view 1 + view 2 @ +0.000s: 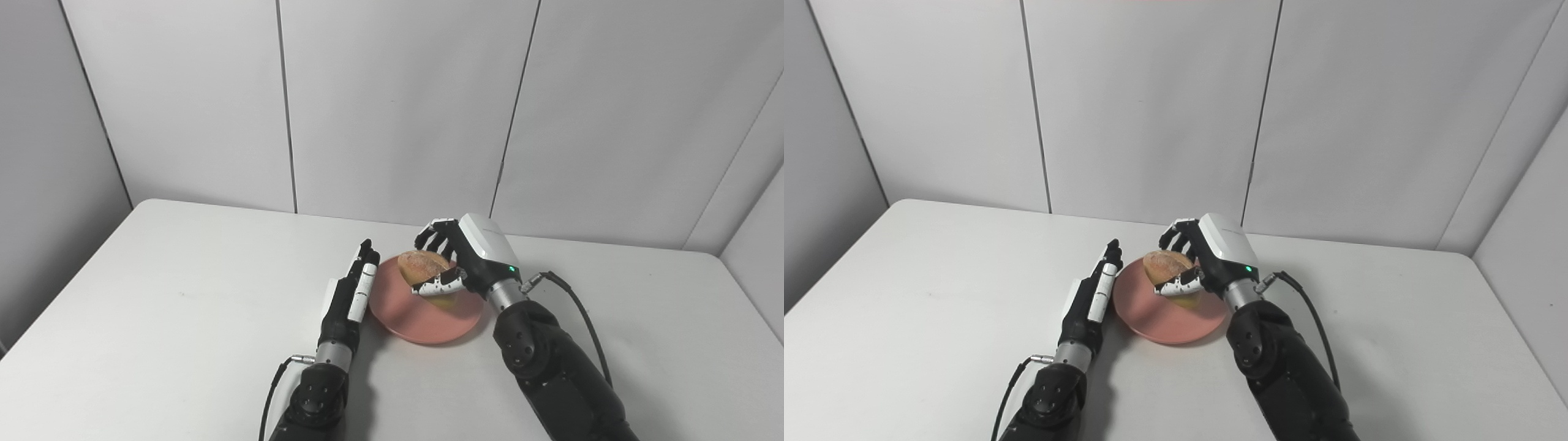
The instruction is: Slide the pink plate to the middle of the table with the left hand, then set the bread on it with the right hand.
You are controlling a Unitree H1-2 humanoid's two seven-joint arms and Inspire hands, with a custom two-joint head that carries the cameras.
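The right hand [468, 257] is curled around the bread [422, 267], fingers over its far side and thumb across the near side, holding it over the far part of the plate [416, 318]; whether the bread touches the plate cannot be told. The left hand [355, 285] is flat, fingers straight and together, holding nothing, its edge against the plate's left rim. The plate sits mid-surface [171, 306].

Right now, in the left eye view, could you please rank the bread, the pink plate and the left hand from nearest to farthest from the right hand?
1. Bread: within the right hand, fingers curled around it.
2. Pink plate: directly beneath.
3. Left hand: at the plate's left rim, fingers straight.
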